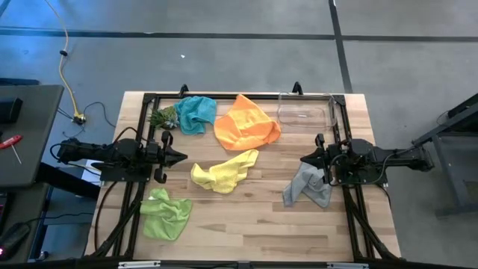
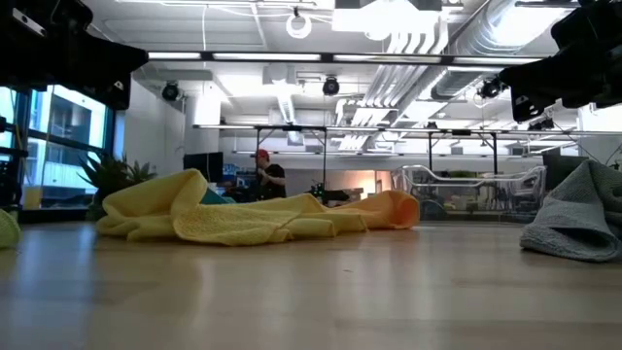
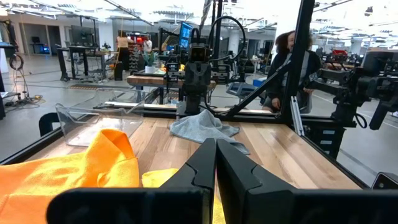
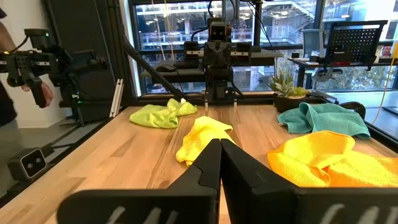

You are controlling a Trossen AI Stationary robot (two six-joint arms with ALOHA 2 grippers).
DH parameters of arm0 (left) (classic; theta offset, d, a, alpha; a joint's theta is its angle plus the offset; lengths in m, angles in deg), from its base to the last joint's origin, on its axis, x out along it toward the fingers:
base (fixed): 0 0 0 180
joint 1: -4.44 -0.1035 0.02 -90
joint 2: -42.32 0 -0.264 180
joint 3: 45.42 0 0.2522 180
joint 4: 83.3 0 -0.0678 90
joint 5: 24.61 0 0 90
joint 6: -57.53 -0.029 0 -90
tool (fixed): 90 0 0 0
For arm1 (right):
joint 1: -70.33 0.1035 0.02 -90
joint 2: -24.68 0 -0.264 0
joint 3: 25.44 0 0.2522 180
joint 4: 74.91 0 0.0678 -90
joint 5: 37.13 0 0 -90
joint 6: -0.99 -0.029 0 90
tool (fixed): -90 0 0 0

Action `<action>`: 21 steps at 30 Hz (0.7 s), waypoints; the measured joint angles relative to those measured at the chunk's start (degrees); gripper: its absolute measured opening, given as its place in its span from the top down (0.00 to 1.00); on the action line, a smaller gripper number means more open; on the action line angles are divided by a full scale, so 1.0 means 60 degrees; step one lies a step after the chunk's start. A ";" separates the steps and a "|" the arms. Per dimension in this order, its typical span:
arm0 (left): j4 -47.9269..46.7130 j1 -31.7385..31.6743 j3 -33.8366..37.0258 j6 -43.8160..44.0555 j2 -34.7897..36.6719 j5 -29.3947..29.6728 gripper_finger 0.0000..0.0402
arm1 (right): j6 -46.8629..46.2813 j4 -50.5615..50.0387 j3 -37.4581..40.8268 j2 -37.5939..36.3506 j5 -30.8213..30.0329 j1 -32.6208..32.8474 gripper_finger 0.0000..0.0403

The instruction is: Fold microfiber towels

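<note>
While unfolded, towels (image 1: 224,172) beside bin (image 1: 302,113).

Wooden table (image 1: 246,217), light plank top. Clear plastic bin (image 1: 302,112) stood at its far edge, toward the right corner. Small green spiky plant (image 1: 162,116) lay at the far left. Yellow cable (image 1: 66,60) trailed on the floor.
</note>
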 joint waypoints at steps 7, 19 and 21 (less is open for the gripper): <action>0.0000 0.0003 0.0002 0.0000 0.0000 -0.0003 0.99 | -0.0002 -0.0002 0.0004 0.0001 0.0002 0.0000 1.00; 0.1052 0.0002 0.0002 0.0035 -0.0001 -0.0001 0.99 | -0.0004 -0.0004 0.0001 0.0003 0.0003 -0.0003 1.00; 0.2212 0.0002 0.0001 0.0134 -0.0001 0.0079 0.99 | -0.0004 -0.0004 0.0004 0.0004 0.0000 0.0000 1.00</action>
